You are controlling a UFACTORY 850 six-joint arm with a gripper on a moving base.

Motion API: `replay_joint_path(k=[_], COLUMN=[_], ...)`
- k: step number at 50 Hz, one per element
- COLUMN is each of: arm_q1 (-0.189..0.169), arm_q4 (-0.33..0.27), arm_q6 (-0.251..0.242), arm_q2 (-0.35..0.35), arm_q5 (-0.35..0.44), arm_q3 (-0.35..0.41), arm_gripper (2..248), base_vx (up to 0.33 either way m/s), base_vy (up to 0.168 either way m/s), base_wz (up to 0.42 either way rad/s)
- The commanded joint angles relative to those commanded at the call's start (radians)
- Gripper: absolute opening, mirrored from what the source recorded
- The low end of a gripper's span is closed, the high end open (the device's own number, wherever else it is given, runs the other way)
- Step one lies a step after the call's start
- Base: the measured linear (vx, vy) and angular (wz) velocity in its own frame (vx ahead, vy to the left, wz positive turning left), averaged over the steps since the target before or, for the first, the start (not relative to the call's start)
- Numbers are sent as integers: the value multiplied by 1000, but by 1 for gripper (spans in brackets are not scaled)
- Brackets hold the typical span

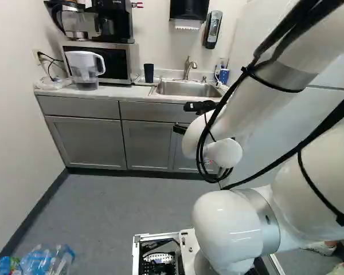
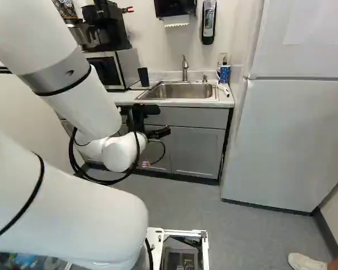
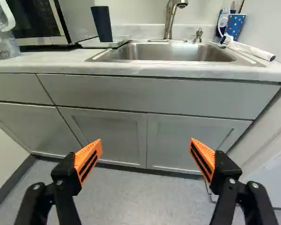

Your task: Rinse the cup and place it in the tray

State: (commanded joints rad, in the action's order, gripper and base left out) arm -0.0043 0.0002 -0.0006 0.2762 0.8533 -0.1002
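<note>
Cup (image 3: 101, 23), a tall dark tumbler, stands upright on the counter (image 3: 47, 58) just beside the left rim of the steel sink (image 3: 171, 52), on what looks like a flat tray (image 3: 100, 43) or mat next to the microwave (image 1: 106, 62); I cannot tell for certain what that flat piece is. If it is the tray the task means, the cup already stands where the task wants it, and that would fit a cup waiting to be rinsed as well as one set back after rinsing. The faucet (image 3: 172, 14) rises behind the basin, within easy reach of the cup's spot, so a short carry would bring it under the spout.

End effector (image 3: 145, 161) hangs low in front of the cabinet doors (image 3: 112, 133), well short of the counter, its orange-padded fingers (image 3: 87, 157) spread wide apart with nothing between them. It faces the sink front squarely, a stance that suits an approach toward the counter edge or a retreat from it.

A blue dotted mug (image 3: 235, 24) holding brushes sits at the far right corner of the sink, with a brush (image 3: 246, 48) lying on the rim beside it. A water filter jug (image 1: 83, 70) stands at the left end of the counter, and a coffee maker (image 1: 97, 20) sits on top of the microwave.
</note>
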Motion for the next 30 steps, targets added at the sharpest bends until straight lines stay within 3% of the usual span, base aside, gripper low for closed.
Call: replay_joint_path(k=[30], arm_q1=[4], arm_q4=[0], arm_q6=[1], arm_q2=[3], arm_q5=[19], arm_q3=[13], arm_gripper=[247], base_vx=[0], base_vy=[0], base_wz=[0])
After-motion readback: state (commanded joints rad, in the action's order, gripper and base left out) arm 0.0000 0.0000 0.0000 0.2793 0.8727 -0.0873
